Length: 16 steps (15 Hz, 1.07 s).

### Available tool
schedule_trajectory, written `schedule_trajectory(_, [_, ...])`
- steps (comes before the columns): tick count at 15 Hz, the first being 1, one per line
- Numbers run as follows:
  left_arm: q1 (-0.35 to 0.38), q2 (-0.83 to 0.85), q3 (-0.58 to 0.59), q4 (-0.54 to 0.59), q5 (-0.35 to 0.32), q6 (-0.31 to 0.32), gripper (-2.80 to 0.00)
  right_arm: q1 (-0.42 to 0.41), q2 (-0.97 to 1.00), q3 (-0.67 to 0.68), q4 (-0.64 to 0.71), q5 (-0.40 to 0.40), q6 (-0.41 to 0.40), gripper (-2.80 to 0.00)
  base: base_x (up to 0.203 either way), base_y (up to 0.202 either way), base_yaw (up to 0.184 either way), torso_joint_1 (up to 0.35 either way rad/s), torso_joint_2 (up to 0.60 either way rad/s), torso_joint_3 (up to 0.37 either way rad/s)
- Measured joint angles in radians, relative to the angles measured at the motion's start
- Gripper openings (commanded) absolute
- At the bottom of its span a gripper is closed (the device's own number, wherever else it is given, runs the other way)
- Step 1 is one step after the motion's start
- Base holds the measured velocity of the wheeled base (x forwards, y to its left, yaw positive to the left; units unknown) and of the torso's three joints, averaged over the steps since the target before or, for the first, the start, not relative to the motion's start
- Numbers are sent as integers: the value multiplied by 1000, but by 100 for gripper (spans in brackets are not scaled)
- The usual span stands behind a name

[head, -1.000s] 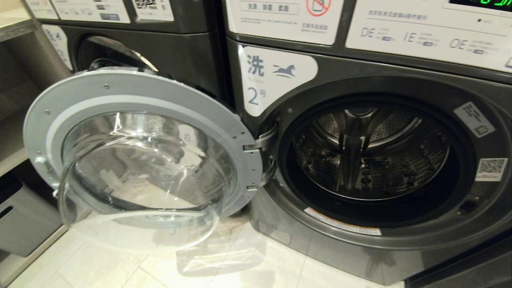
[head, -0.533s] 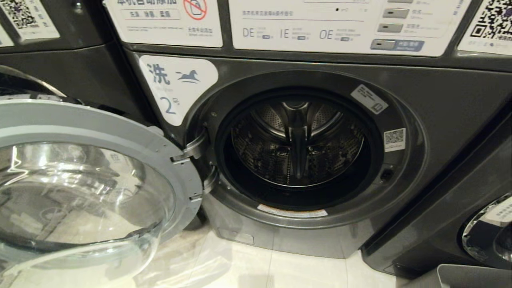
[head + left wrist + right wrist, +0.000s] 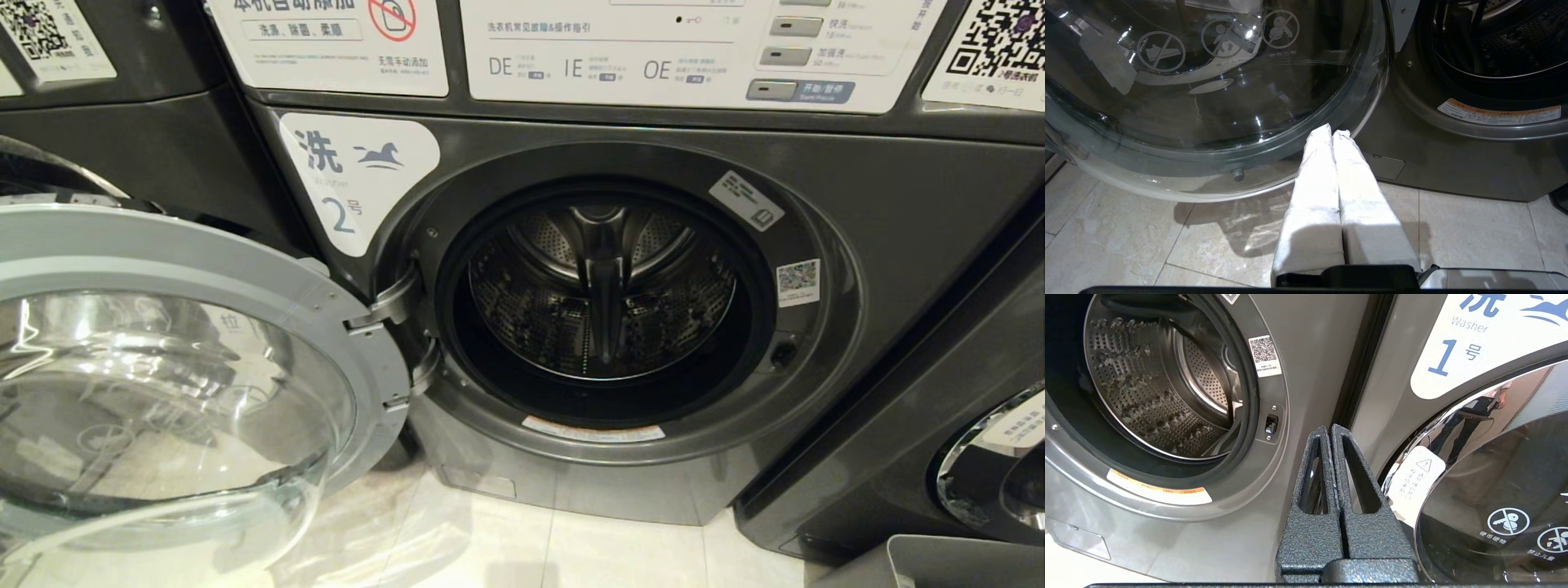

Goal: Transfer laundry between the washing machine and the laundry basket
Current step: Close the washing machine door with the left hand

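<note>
Head view: big dark washing machine (image 3: 914, 245) marked 2, straight ahead, filling most of the scene. Round glass door (image 3: 163, 384) swung wide open to the left, hinged at the left side of the opening. Shiny drum (image 3: 600, 294) deep inside the round hole, with no clothes to be seen in it. Corner of a grey laundry basket (image 3: 947, 563) low at the near right, only its rim in view, so cannot tell what is in it. No laundry anywhere in sight. Left gripper (image 3: 1331, 132), wrapped in white, pressed tight together and holding nothing, low over the floor tiles (image 3: 1126, 245), near the bottom edge of the glass door, with the drum off to its right. Right gripper (image 3: 1329, 430), black, also squeezed closed and empty, aimed at the gap between machine 2 and the next washer (image 3: 1474, 355) marked 1, with the drum off to its left. Probably a start from the basket first, since nearer the right arm.
</note>
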Motion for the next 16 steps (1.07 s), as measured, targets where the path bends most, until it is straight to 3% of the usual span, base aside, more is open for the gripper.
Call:
schedule_trajectory(4, [0,0,0,1,0,-2,-280,0,0,0,0,0,0,-280,-17,0,-1,3,1,1])
schedule_trajectory(16, [0,0,0,2,0,-8,-280,0,0,0,0,0,0,-280,-186,0,1,3,3,4])
